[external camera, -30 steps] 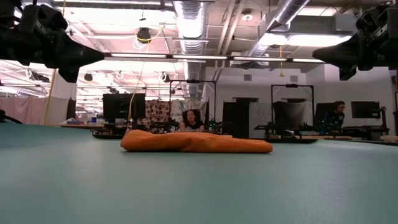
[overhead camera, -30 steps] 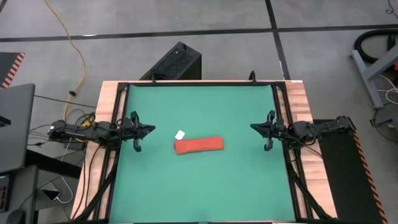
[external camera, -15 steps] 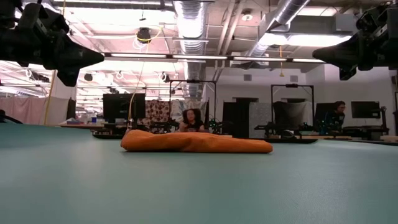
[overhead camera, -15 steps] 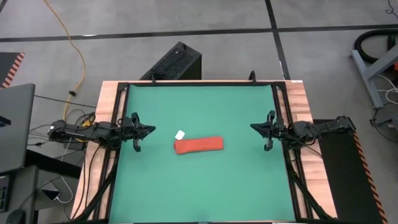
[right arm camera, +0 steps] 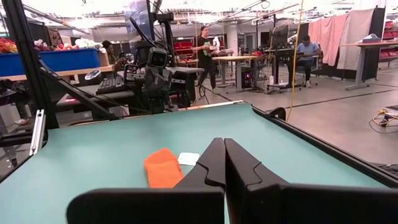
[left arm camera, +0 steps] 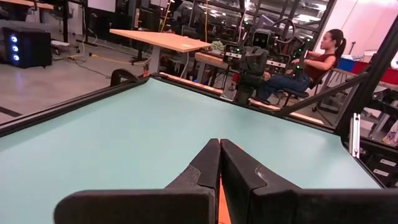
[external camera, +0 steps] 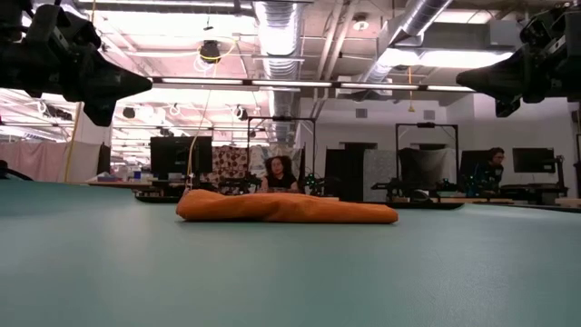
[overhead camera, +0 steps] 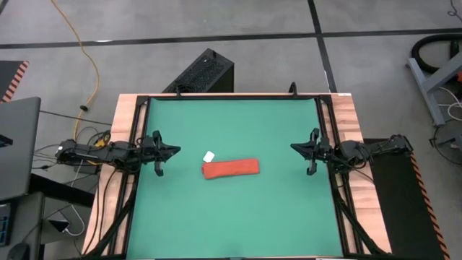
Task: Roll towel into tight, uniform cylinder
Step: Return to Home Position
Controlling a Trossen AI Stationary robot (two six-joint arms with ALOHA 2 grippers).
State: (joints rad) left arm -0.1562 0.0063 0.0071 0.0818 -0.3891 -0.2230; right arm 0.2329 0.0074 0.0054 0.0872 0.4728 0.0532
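1. Honestly, up front it's just bare mat, nothing on it to catch anything.
2. Mid-mat sits the towel, rolled into a long log lying crossways, between the two arms and well apart from both. From table level it looks fatter at one end and thins toward the other, and it's more squashed than round. So "tight, uniform" is a stretch imo.
3. Biggest worry: nothing is holding it. Soft cloth like that tends to relax, so I'd guess the outer wrap could slacken or creep open by itself, worst at the thin end.
4. White tag lies flat on the mat just beside the towel's left-arm end, on the far side. It's cosmetic, but it hints that edge isn't tucked in, which is where an unroll would start.
5. Left gripper hangs over the mat's left side and right gripper over its right side. Both are raised off the surface, jaws clenched together on nothing. Snag risk looks low; only an arm dipping or swinging inward would shove the roll.
6. Way back, a person sits at a desk beyond the table, nowhere near it. A bump to the table is about the only trouble from there.
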